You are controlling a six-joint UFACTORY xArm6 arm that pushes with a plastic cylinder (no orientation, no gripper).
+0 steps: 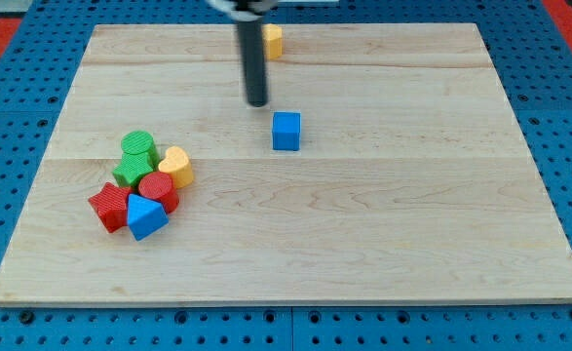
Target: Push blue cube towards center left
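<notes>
My tip [257,102] sits on the table [412,224] just up and to the view's left of the blue cube [286,131], a small gap between, not touching. No gripper on this rig, just the bare rod, so nothing opens or closes and nothing is held.

Blue cube: near the middle of the table, slightly toward the view's top, standing flat and alone. Looks like a small, rigid, light plastic block; should slide easily on smooth wood, and may spin if hit off-centre. No grasp possible, so contact should go on its right face, mid-height and centred, to drive it leftward. Tip is on the wrong side for that now; my guess is it has to go round the cube to the view's right first.

Behind the rod at the view's top, a yellow block [273,40], partly hidden, shape unclear.

Centre left holds a tight cluster: green block [137,146] and a second green block [132,171] below it, yellow heart [176,166], red cylinder [157,189], red star [109,206], blue wedge [146,216]. Several touch each other. Risk: cube pushed too far runs into this cluster and scatters it.
</notes>
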